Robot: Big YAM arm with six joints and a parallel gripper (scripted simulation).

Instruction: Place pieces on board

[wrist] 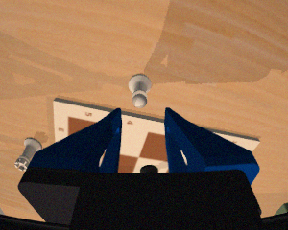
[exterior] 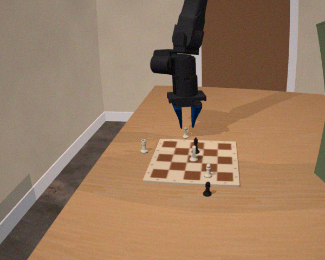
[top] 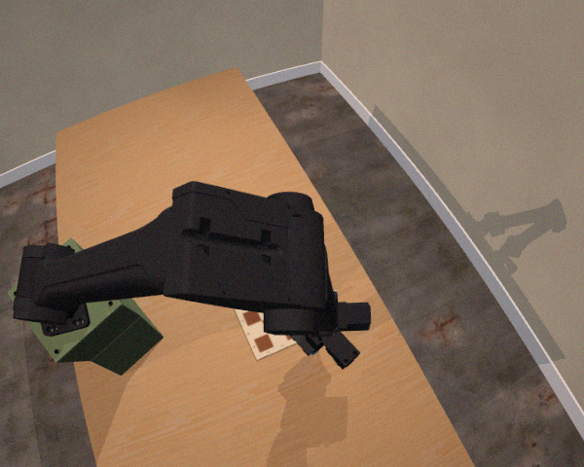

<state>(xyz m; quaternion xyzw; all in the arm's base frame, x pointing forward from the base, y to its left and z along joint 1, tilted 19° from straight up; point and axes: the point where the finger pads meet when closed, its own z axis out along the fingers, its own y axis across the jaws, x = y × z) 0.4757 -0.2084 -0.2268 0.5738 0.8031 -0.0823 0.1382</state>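
Claw: the black parallel gripper with blue tapered fingers (exterior: 186, 126) points straight down, partly parted, with nothing between the fingers and touching nothing.
Claw position: it hangs directly above the small white pawn (exterior: 186, 132), fingertips just over its head and clear of it; in the wrist view the pawn (wrist: 139, 90) shows beyond the gap between the two blue fingers.
White pawn off the board: upright on the table, just beside the board's far edge.
Board: a small cream and brown checkered chessboard (exterior: 168, 179) lying flat on the light wooden table (exterior: 268, 223).
White rook: the white castle-topped rook (exterior: 143, 145) stands upright on the table, off the board near its far left corner.
Black pawn: the small black pawn (exterior: 207, 189) stands upright on the table just beside the board's near edge.
Pieces on the board: a tall black piece (exterior: 196, 144) and a tall white piece (exterior: 193, 154) stand close together near the middle; a second white pawn (exterior: 208, 170) stands nearer the front edge.
Arm: the black jointed arm (top: 206, 251) reaches out over the board from a green block base (top: 108, 341) at the table's edge, hiding most of the board from the top view.
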